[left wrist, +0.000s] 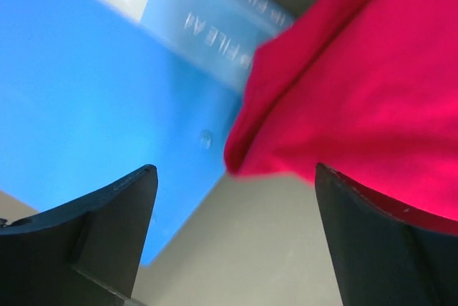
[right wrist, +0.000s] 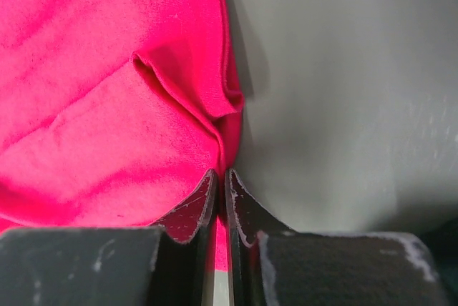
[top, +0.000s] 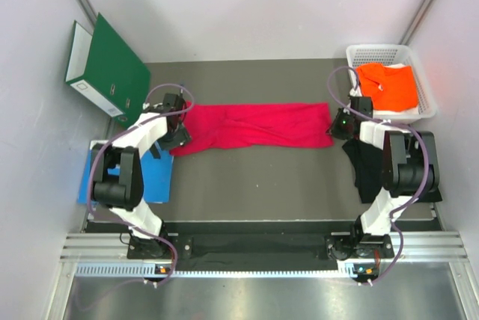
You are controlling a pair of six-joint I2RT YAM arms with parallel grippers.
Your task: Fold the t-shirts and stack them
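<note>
Top external: red t-shirt lies left-right; right hand pinches it, left hand open.

The top view is bright and evenly lit from overhead, with washed-out pale walls and only soft shadows on the bench. The left wrist view is blurred: lettering on the blue sheet smears and the red shirt is soft. The right wrist view shows the shirt's weave sharply, with a dim shadow along its edge.
</note>
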